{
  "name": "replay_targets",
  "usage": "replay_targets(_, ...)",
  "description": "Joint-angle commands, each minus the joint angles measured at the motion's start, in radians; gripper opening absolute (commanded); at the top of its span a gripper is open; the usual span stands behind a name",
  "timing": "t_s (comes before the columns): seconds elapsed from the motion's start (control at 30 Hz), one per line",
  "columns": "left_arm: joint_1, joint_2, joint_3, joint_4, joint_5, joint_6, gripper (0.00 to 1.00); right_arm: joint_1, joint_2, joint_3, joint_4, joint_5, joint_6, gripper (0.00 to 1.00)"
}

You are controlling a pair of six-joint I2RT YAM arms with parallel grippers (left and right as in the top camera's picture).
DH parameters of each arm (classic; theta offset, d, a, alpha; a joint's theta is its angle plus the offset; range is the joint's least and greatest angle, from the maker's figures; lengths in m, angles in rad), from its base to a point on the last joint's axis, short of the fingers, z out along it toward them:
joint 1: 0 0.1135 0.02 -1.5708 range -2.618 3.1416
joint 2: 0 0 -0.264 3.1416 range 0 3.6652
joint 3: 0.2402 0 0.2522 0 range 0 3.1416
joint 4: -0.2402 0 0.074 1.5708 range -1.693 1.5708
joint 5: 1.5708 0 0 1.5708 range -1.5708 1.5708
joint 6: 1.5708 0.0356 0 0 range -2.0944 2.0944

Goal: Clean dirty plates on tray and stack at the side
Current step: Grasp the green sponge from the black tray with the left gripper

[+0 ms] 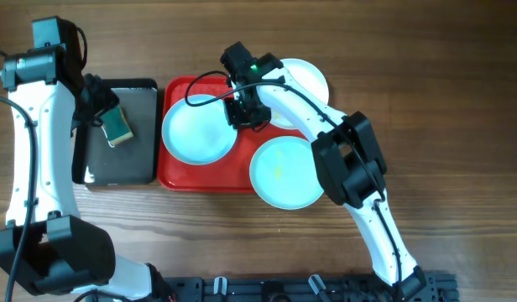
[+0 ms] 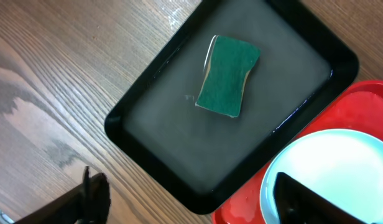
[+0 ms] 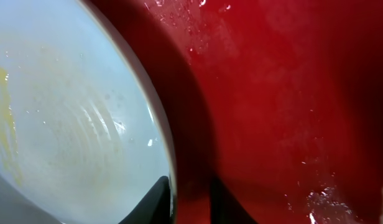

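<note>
The red tray (image 1: 204, 180) holds a pale blue plate (image 1: 195, 134) on its left. A second pale blue plate (image 1: 284, 172) with yellow smears overhangs its front right corner. A white plate (image 1: 307, 77) lies at its back right. My right gripper (image 1: 246, 109) is low at the left plate's right rim. In the right wrist view its fingers (image 3: 188, 202) straddle that rim (image 3: 155, 118), slightly apart, with red tray (image 3: 272, 93) showing between rim and outer finger. My left gripper (image 2: 194, 202) is open and empty above the black tray.
A black tray (image 1: 116, 164) stands left of the red tray. A green sponge (image 2: 227, 74) lies in it and also shows in the overhead view (image 1: 117, 126). A wet film covers its floor (image 2: 272, 37). Bare wooden table (image 1: 443, 101) surrounds both trays.
</note>
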Motion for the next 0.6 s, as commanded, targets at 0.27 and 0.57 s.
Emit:
replay_targets(0.27, 0.004, 0.112, -0.008, 0.057, 0.009, -0.037, 0.6, 0.027, 0.037, 0.016, 0.009, 0.101, 0.063, 0.04)
replay_targets(0.57, 0.004, 0.304, -0.008, 0.236, 0.008, -0.012, 0.5, 0.027, 0.037, 0.016, 0.005, 0.101, 0.062, 0.04)
